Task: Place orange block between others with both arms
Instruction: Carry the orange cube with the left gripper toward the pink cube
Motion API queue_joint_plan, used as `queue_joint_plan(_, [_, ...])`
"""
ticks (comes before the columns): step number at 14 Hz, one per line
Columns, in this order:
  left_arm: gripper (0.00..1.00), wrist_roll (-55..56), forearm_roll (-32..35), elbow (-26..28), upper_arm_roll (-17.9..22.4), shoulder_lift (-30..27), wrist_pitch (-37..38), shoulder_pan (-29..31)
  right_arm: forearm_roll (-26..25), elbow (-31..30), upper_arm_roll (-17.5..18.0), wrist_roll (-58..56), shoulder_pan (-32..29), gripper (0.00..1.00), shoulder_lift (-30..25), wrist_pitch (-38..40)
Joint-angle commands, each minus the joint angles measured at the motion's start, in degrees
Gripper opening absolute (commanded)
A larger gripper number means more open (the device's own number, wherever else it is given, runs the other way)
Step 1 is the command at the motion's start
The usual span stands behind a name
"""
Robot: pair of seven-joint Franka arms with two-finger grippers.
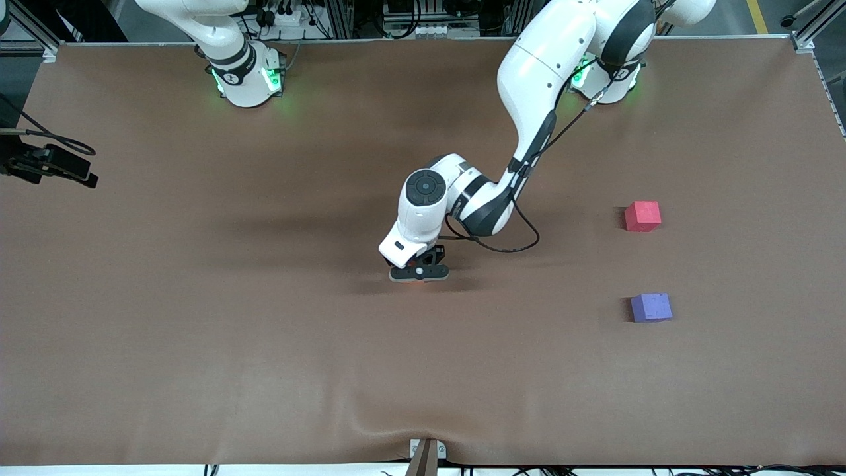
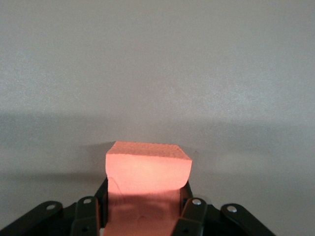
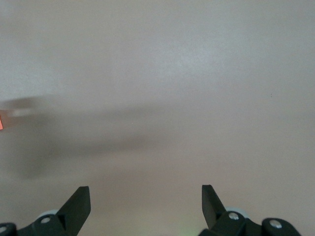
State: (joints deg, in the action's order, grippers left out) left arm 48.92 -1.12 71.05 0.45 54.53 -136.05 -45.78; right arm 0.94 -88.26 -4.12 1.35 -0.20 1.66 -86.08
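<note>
My left gripper (image 1: pixel 418 272) is down at the middle of the table, shut on the orange block (image 2: pixel 147 169), whose sides bulge between the fingers (image 2: pixel 188 196). In the front view only a sliver of the orange block (image 1: pixel 413 280) shows under the hand. The red-pink cube (image 1: pixel 642 216) and the purple cube (image 1: pixel 651 307) lie apart toward the left arm's end of the table, the purple one nearer the front camera. My right gripper (image 3: pixel 145 196) is open over bare table with nothing between its fingers. It is at the left edge of the front view.
Brown cloth covers the table (image 1: pixel 198 297). My black right gripper (image 1: pixel 49 165) juts in at the right arm's end. A small clamp (image 1: pixel 426 453) sits at the table edge nearest the front camera. The left arm's cable (image 1: pixel 502 248) loops beside its wrist.
</note>
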Motion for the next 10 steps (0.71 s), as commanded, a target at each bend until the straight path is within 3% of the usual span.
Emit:
queue_joint_plan(1, [0.01, -0.8, -0.5, -1.0, 0.3, -1.3, -0.1, 0.3, 0.3, -1.9, 0.5, 0.8, -0.6, 1.00, -1.7, -0.2])
queue_joint_plan(6, [0.01, -2.5, 0.1, 8.2, 0.6, -16.3, 8.0, 6.3, 0.2, -1.9, 0.5, 0.4, -0.7, 1.00, -1.7, -0.2])
queue_joint_plan(10, [0.01, -21.2, 0.1, 24.2, 0.3, -31.5, 10.5, 15.5, 0.2, -1.8, 0.5, 0.4, -0.8, 1.00, -1.6, -0.4])
